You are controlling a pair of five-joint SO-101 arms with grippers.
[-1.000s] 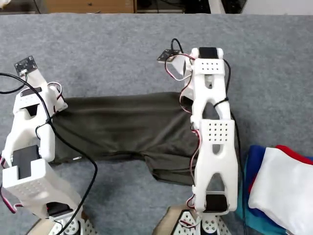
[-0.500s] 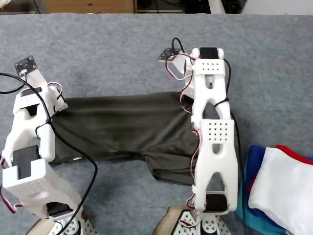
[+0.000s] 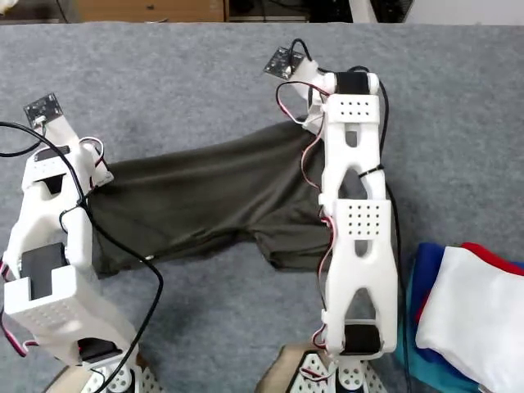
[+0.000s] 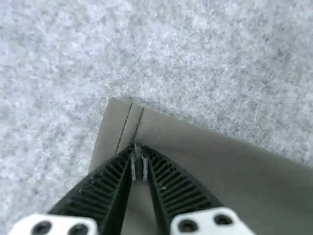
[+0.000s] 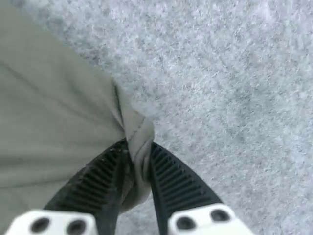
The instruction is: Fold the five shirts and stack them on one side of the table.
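While clamped on the olive shirt (image 3: pixel 205 196), left hand (image 4: pixel 138 166) at its left corner, right hand (image 5: pixel 137 157) at upper right: mid-fold. Next, likely moving the right edge while the left hand stays put.

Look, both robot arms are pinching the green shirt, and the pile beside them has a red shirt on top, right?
Not quite: the high view shows a white shirt on top of the pile, with a red shirt only peeking out beneath. Both arms' jaws do pinch the green shirt.

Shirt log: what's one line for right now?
shirt: olive, lying between arms | left gripper: shut on corner | right gripper: shut on bunched edge | stack: beside right arm
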